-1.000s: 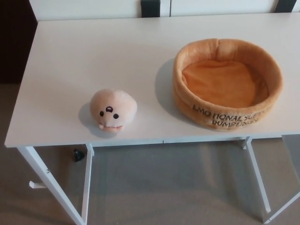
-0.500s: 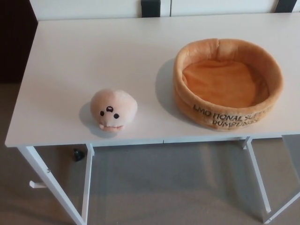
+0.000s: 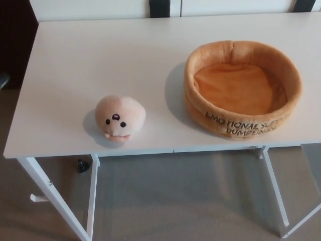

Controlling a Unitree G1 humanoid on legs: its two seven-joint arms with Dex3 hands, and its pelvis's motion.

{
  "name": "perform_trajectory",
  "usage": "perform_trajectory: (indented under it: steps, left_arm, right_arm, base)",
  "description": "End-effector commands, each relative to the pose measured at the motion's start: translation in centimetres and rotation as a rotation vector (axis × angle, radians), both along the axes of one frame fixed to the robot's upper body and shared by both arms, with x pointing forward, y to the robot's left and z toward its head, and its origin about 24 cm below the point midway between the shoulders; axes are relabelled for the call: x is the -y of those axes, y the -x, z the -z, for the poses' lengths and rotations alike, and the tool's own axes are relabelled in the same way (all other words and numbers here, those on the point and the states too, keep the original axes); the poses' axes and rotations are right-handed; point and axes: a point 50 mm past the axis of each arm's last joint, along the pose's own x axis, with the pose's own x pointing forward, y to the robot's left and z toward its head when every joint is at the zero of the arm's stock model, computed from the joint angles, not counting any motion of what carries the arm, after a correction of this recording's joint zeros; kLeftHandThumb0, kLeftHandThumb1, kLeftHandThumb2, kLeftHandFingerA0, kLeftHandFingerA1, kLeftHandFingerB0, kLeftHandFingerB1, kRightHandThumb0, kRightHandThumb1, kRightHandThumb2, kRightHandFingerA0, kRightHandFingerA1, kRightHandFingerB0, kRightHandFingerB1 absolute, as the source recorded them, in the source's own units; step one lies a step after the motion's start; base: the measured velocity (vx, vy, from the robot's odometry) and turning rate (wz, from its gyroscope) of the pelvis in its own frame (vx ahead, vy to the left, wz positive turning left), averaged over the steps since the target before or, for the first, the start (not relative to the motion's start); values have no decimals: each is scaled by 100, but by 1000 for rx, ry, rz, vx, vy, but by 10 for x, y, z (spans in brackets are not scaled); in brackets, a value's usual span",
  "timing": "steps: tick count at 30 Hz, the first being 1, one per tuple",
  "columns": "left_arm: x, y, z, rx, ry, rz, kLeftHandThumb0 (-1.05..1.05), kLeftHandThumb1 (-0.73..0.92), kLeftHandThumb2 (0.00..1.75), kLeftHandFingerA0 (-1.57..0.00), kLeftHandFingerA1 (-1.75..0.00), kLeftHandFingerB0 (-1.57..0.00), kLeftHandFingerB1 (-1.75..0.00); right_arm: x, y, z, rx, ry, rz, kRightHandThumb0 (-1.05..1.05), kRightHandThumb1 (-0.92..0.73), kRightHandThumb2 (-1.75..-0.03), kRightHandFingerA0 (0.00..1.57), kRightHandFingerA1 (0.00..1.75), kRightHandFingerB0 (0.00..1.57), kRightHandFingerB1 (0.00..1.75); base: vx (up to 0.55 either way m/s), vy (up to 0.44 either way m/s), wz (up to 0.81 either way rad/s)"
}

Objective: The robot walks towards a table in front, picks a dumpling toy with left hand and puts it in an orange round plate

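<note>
The dumpling toy (image 3: 120,118), a pale peach plush ball with a small black face, sits near the front left edge of the white table (image 3: 100,55). The orange round plate (image 3: 243,120) is a soft plush basket with black lettering on its wall. It stands on the right half of the table and nothing lies in it. A gap of bare tabletop separates the toy from the plate. A small dark grey shape (image 3: 3,79) shows at the picture's left edge, level with the table's left side; it may be part of my left hand. My right hand does not show.
White table legs (image 3: 93,196) stand over grey carpet below the front edge. A small black object (image 3: 83,165) lies on the floor under the table. A dark area lies left of the table, and white panels run behind it.
The whole picture has shifted slightly, so the camera moved. A small dark grey shape has appeared at the left edge. Toy and plate have not moved on the table.
</note>
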Motion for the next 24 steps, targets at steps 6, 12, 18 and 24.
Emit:
perform_trajectory:
  steps: [6,12,18,24]
  left_arm:
    - [71,-62,-19,-457,-508,54,-36,35,64,-2,-19,-3,-29]
    - [88,-76,4,-579,-651,70,-20,33,63,0,-15,0,-23]
    - [94,-85,37,-771,-796,69,-17,32,61,0,-6,0,-18]
    - [94,-90,53,-840,-824,46,-16,40,67,0,-2,0,-14]
  right_arm:
    - [7,-1,-2,-29,31,-1,-46,-55,-84,68,61,34,47]
    - [8,0,-2,-33,30,9,-40,-66,-60,74,48,42,34]
    - [8,1,-2,-36,42,-8,-49,-54,-85,69,62,35,48]
    - [8,1,-3,-29,34,-16,-40,-66,-60,75,49,42,34]
  base:
    - [0,0,0]
    - [0,0,0]
    - [0,0,0]
    - [0,0,0]
